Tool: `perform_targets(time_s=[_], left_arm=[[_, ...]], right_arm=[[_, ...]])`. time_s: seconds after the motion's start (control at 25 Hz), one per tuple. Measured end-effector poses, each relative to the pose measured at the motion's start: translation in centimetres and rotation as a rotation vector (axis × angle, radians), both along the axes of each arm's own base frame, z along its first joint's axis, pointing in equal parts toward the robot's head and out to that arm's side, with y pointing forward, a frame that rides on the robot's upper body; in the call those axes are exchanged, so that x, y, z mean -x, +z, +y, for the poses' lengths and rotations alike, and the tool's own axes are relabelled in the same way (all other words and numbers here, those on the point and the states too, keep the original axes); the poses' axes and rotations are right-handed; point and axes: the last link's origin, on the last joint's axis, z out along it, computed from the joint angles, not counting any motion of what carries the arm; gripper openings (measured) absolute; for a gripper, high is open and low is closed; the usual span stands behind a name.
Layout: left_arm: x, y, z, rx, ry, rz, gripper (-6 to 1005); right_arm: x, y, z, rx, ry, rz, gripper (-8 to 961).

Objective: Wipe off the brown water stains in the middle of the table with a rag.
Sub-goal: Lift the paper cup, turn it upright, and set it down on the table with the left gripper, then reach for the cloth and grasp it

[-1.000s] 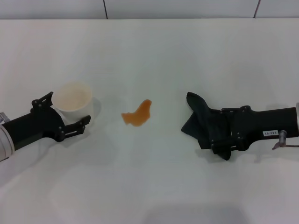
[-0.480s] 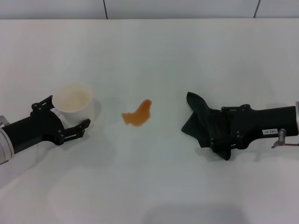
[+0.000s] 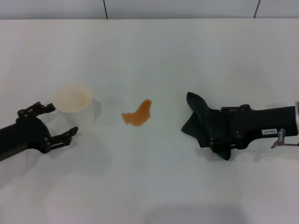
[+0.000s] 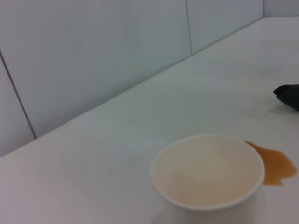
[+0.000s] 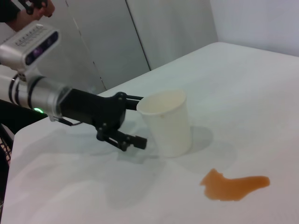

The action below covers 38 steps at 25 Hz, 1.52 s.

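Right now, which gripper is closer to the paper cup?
Left. The left gripper sits open just beside the cup; the right gripper, on the rag, lies across the brown water stains from it.

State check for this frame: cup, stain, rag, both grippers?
Cup: upright, looks empty, standing free.
Stain: unwiped, wet on the table.
Rag: crumpled, under the right gripper.
Left gripper: jaws open, beside the cup, holding nothing.
Right gripper: on the rag, grip unclear.
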Motion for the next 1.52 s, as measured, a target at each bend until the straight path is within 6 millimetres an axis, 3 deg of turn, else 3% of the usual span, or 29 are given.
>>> perform_targets(time_s=[0.2,0.4,0.72,1.04,1.52], left_arm=[[-1.2,2.1,-0.9,-0.026,-0.044,-0.074,879],[-3.3,5.4,-1.3,-0.111,-0.136,-0.146,877],[-6.7,10.7,1.8,-0.157,-0.172,-0.24,871],[-8.7,12.2,3.7,0.002,-0.184,-0.194,868],[-9.6,13.7,1.8,0.288,-0.131,-0.066,866]], right_arm=[[0.0,0.0,0.0,-0.002,-0.003,0.004,855],[0.5,0.2,0.0,-0.007,0.003,0.038,854],[1.4,0.7,0.3,-0.012,0.014,0.073,854],[2.1,1.5,0.8,-0.036,0.016,0.077,854],[3.0,2.2,2.1,-0.027,-0.071,0.008,854]])
